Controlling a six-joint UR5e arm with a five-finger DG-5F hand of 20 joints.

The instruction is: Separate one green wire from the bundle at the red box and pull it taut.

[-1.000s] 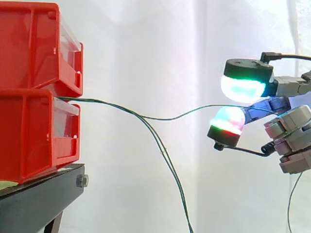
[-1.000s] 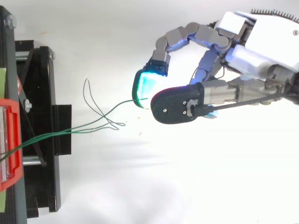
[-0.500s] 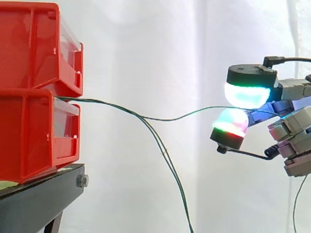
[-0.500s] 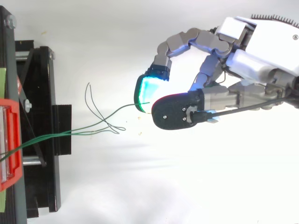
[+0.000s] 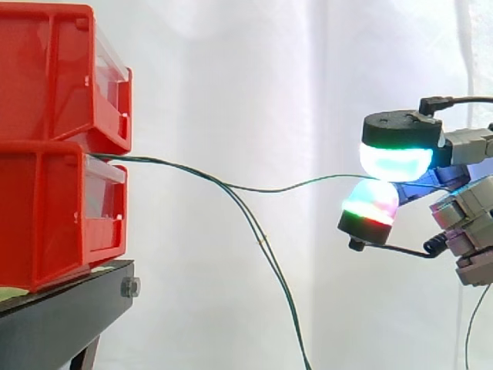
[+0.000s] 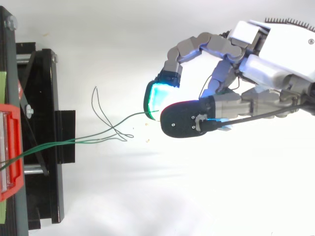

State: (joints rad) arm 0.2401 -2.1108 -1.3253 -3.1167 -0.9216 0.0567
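Two red boxes (image 5: pixel 62 146) are stacked on a black stand at the left. Green wires (image 5: pixel 169 164) come out between them. One green wire (image 5: pixel 308 182) runs right in a shallow sag to my hand (image 5: pixel 400 166), which is shut on it between a cyan-glowing pad above and a red-and-green-glowing pad below. The other green wires (image 5: pixel 273 270) droop downward from the bundle. From above, the pinched wire (image 6: pixel 133 116) leads from the box (image 6: pixel 10 147) to my hand (image 6: pixel 216 101), and loose wire ends (image 6: pixel 101 105) curl beside it.
A black stand (image 6: pixel 44 132) carries the boxes at the left edge. A white curtain (image 5: pixel 254 77) hangs behind the work. Open room lies between the boxes and my hand.
My hand has drifted a little to the right, away from the boxes, with the wire still pinched. The held wire's sag has become shallower.
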